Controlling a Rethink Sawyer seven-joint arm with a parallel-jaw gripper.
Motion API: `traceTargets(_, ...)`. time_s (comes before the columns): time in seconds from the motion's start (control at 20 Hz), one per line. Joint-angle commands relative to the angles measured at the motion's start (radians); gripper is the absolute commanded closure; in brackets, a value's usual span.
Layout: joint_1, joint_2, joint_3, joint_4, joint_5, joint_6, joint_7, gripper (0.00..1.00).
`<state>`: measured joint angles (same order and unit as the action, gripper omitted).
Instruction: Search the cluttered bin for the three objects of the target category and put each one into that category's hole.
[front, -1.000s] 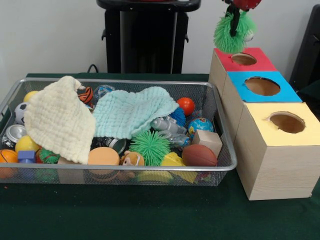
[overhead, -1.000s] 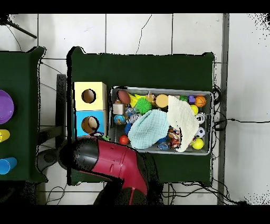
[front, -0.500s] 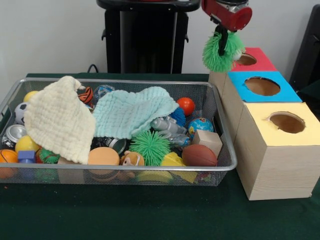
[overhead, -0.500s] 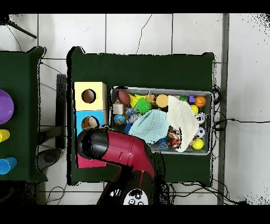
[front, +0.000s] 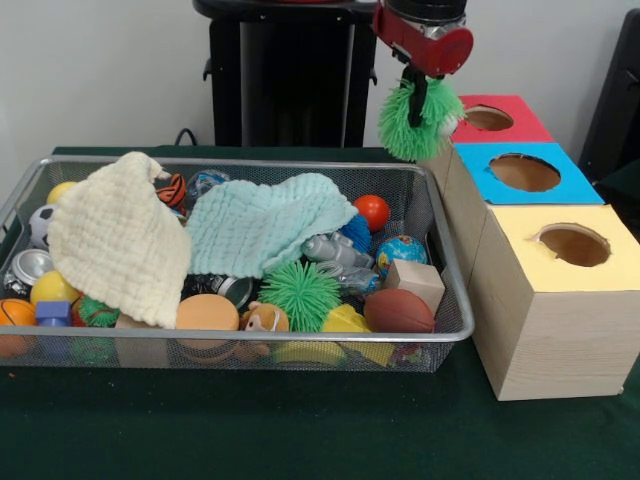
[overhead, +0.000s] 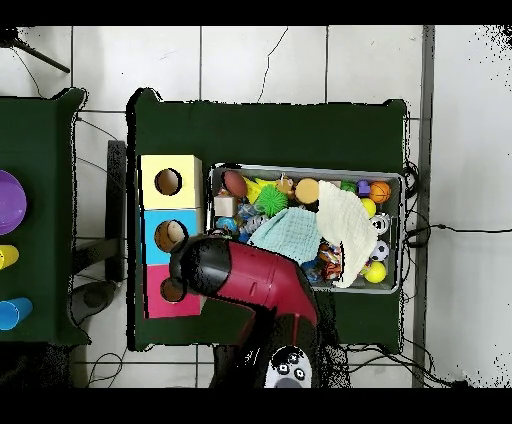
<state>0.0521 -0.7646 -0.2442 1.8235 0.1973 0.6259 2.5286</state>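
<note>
My gripper (front: 416, 98) is shut on a green spiky ball (front: 420, 120), which hangs in the air above the bin's far right corner, just left of the red box (front: 522, 122). Three boxes stand in a row to the right of the bin: the red box with its hole (front: 488, 118), a blue box (front: 567, 188) and a yellow box (front: 525, 228). A second green spiky ball (front: 300, 293) lies in the wire bin (front: 250, 338). In the overhead view the red arm (overhead: 250, 282) hides the gripper and the held ball; the red box's hole (overhead: 172, 290) shows beside it.
The bin holds a cream cloth (front: 115, 238), a mint cloth (front: 265, 222), an orange ball (front: 372, 211), a globe ball (front: 402, 252), a wooden block (front: 415, 280), a brown ball (front: 398, 311) and several other toys. A black stand (front: 290, 80) rises behind the bin.
The gripper has carried the green spiky ball from above the red box's hole leftward and lower, to over the bin's far right corner. The ball stays held.
</note>
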Motion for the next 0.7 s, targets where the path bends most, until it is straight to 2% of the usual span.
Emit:
traceTargets(0.05,-0.055,0.021,0.118,0.047,-0.085,-0.113,-0.064,1.00)
traceTargets(0.7,-0.058,0.042,0.132,0.032,-0.130,-0.128,-0.016,1.00)
